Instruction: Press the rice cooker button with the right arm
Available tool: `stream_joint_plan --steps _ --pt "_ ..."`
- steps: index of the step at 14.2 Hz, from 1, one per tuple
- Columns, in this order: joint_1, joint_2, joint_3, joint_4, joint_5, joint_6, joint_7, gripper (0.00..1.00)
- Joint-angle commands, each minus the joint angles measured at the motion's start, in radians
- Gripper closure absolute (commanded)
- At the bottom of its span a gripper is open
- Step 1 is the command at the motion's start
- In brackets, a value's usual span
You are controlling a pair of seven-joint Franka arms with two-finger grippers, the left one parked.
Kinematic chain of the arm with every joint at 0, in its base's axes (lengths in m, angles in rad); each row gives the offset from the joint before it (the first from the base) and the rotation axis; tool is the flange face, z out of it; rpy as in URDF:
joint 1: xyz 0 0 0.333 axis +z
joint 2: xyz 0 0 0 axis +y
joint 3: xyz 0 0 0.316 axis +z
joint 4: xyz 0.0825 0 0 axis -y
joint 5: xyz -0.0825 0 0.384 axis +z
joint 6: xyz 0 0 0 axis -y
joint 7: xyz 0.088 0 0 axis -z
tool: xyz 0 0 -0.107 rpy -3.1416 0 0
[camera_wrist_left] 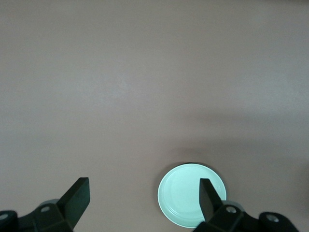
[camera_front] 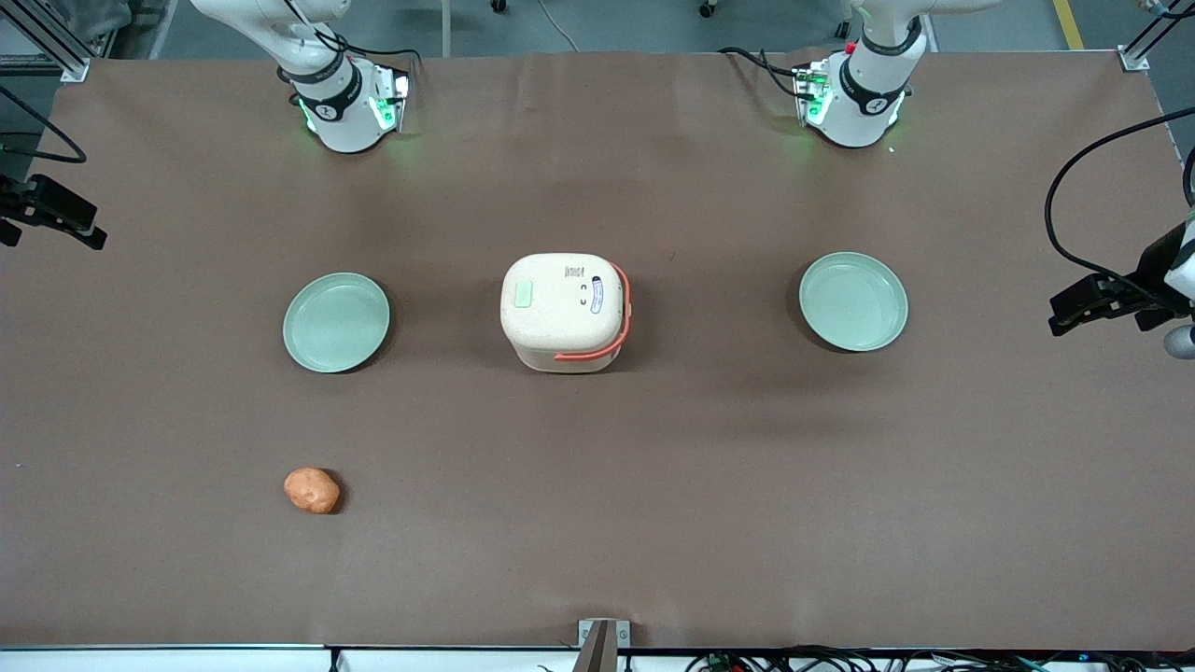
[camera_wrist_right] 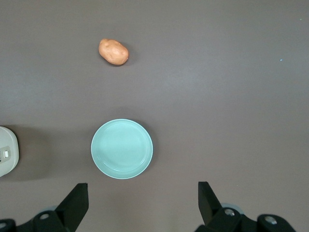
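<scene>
The gripper (camera_wrist_right: pixel 140 205) hangs wide open, empty, the rice cooker (camera_wrist_right: pixel 7 157) mostly cut off.

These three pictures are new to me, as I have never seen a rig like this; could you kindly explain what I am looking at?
Two white robot arms are bolted to a brown table. The front view looks down on the whole table. The other two come from cameras on the arms' wrists, looking past the black fingers at the tabletop.

In the middle stands a cream rice cooker, lid shut, with an orange handle. A pale green plate lies toward the working arm's end, another plate toward the parked arm's. A potato lies nearer the front camera.

The gripper hangs open above the first plate, holding nothing.
</scene>
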Motion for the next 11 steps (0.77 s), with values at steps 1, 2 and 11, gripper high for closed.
stream_joint_plan --steps 1,2,11 --pt "-0.021 -0.039 0.016 -0.035 -0.004 -0.003 0.007 0.00" --pt "-0.022 -0.039 0.016 -0.032 -0.004 -0.004 0.007 0.00" --pt "0.171 0.039 0.022 -0.038 0.072 -0.021 0.047 0.99"
